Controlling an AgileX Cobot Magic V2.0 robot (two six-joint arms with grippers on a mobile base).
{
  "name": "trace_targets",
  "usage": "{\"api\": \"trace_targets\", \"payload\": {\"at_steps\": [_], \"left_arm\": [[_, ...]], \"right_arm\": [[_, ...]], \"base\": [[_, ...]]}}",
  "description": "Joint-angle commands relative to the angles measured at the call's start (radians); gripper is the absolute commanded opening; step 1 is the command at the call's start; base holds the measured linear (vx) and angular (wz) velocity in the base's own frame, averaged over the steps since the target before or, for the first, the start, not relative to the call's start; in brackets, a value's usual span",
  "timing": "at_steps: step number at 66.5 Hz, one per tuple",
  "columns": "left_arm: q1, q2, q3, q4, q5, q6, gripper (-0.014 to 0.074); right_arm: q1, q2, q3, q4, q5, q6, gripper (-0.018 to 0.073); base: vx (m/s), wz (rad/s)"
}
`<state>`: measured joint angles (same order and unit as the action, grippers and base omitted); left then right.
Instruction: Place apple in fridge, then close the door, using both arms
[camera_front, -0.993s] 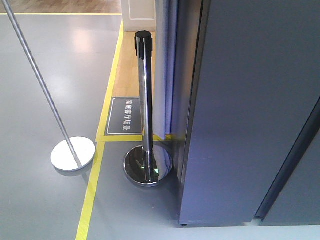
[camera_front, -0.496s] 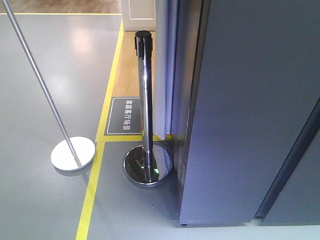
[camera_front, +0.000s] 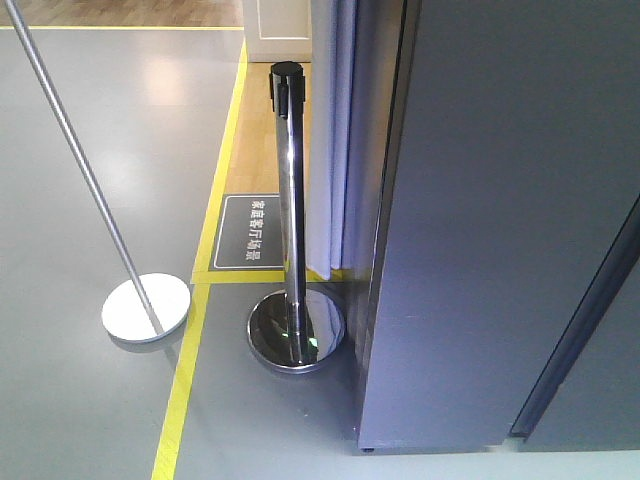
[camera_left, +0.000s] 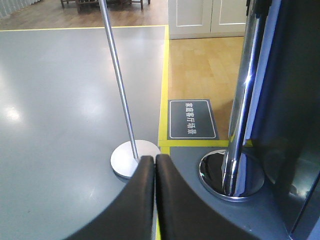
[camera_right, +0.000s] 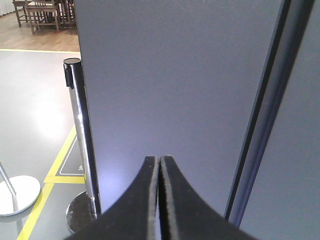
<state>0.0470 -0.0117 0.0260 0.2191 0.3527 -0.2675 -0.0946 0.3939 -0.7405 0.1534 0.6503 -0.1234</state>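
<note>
Chrome stanchion post beside floor sign, yellow floor tape, tilted grey pole.

A: What surfaces are showing?
B: A chrome stanchion post is gleaming mirror-bright, its domed base reflecting the room. The grey floor is shining smooth and glossy.
A: And the fridge?
B: Its dark-grey panel is looking matt. Beyond, a wood-plank strip is glowing satin.
</note>
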Motion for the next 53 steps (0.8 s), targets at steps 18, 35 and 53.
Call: {"api": "trace_targets", "payload": {"at_steps": [18, 35, 53], "left_arm": [[-0.002, -0.015, 0.019, -0.002, -0.063, -0.002, -0.0006], [-0.002, -0.015, 0.019, -0.002, -0.063, -0.002, -0.0006], [-0.002, -0.015, 0.019, -0.002, -0.063, -0.002, -0.0006]], "right_arm": [[-0.003, -0.012, 0.005, -0.017, -0.124, -0.014, -0.0008], [-0.006, -0.218, 0.344, -0.043, -0.352, -0.009, -0.0008], [0.018, -0.402, 0.666, -0.101, -0.366, -0.002, -0.0008]], "base": [[0.00, 0.00], [0.00, 0.00], [0.00, 0.00]]}}
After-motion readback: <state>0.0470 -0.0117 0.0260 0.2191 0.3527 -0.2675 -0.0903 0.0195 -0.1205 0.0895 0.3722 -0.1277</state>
